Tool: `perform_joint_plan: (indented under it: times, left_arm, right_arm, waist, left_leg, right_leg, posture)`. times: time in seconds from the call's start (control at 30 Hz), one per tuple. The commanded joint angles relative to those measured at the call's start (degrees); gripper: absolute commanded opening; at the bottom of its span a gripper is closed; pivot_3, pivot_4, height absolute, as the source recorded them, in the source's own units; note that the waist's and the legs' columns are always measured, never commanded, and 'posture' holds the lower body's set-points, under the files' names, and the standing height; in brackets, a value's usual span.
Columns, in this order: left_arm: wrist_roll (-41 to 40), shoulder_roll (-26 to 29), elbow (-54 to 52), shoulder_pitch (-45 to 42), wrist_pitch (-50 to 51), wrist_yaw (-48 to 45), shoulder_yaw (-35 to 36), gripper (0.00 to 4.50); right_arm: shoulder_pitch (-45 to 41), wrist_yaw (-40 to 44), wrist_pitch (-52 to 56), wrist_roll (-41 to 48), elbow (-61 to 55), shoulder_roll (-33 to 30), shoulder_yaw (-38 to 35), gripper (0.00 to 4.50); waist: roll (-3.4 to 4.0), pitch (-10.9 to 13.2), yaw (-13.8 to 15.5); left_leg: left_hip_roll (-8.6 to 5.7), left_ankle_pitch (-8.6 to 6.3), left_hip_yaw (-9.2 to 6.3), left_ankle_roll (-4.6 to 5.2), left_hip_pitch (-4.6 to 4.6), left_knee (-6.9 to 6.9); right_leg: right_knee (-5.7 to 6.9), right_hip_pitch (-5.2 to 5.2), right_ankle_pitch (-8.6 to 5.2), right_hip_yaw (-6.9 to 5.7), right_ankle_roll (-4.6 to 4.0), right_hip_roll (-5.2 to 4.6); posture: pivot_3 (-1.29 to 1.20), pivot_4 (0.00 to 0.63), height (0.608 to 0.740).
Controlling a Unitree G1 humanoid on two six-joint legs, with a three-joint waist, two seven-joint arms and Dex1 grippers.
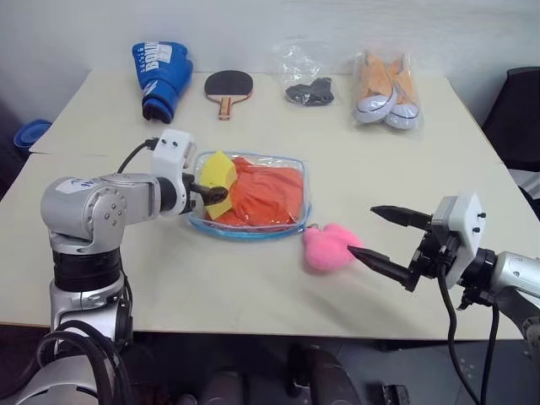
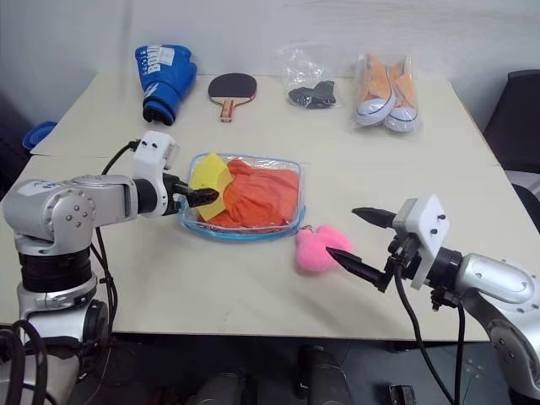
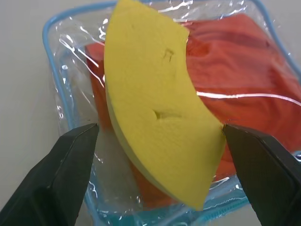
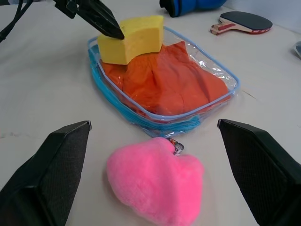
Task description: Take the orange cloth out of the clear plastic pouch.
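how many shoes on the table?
2. Both shoes lie side by side in one clear bag at the table's far right: left shoe, right shoe. The wrap may hide more.

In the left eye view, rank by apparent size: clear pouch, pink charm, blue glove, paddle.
1. Clear pouch
2. Blue glove, though it lies farther from the camera
3. Pink charm
4. Paddle

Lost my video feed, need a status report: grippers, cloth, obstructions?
Left gripper open, straddling yellow sponge wedge. Right gripper open beside pink charm. Orange cloth inside clear pouch. Sponge sits on the pouch, in the way.
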Motion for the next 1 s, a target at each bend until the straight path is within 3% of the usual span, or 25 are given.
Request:
perform_joint_plan:
  times: [0.03, 0.33, 0.7, 1.0]
  left_arm:
    - [2.2, -1.2, 2.6, -3.3, 0.6, 0.4, -0.4, 4.47]
    - [5.8, -1.7, 14.2, -11.2, -3.9, -3.6, -5.9, 4.47]
    - [8.4, -0.6, 16.4, -10.8, -7.4, -6.9, -9.1, 4.47]
    - [9.5, -0.1, 16.1, -9.6, -7.1, -8.1, -8.8, 2.46]
  right_arm:
    - [0.1, -0.4, -1.2, 0.9, -2.2, 0.4, -0.1, 4.50]
    - [0.8, 0.6, -2.3, -0.3, -2.7, -0.2, 1.0, 4.50]
    - [1.5, -0.1, -2.1, 0.3, -3.6, 0.1, 0.4, 4.50]
    - [0.5, -1.4, -1.4, 1.9, -3.6, -0.1, 0.0, 4.50]
  waist:
    - [-0.08, 0.0, 0.0]
    - [-0.16, 0.1, -0.1]
    - [-0.19, 0.1, 0.0]
    - [-0.19, 0.1, -0.1]
  left_leg:
    - [0.00, 0.02, -0.01, -0.01, 0.00, 0.00]
    - [-0.03, 0.20, -0.03, -0.12, 0.01, -0.01]
    - [-0.03, 0.21, -0.04, -0.12, -0.01, -0.01]
    - [-0.02, 0.21, -0.04, -0.12, -0.01, -0.01]
  right_leg:
    - [0.00, 0.00, 0.02, 0.01, -0.01, 0.00]
    - [0.04, 0.00, 0.17, 0.03, -0.11, -0.02]
    - [0.02, -0.02, 0.17, 0.02, -0.11, -0.04]
    - [0.03, -0.02, 0.17, 0.02, -0.11, -0.04]
  posture:
    - [0.00, 0.150, 0.740]
    - [0.00, 0.150, 0.740]
    - [0.00, 0.150, 0.740]
    - [0.00, 0.150, 0.740]
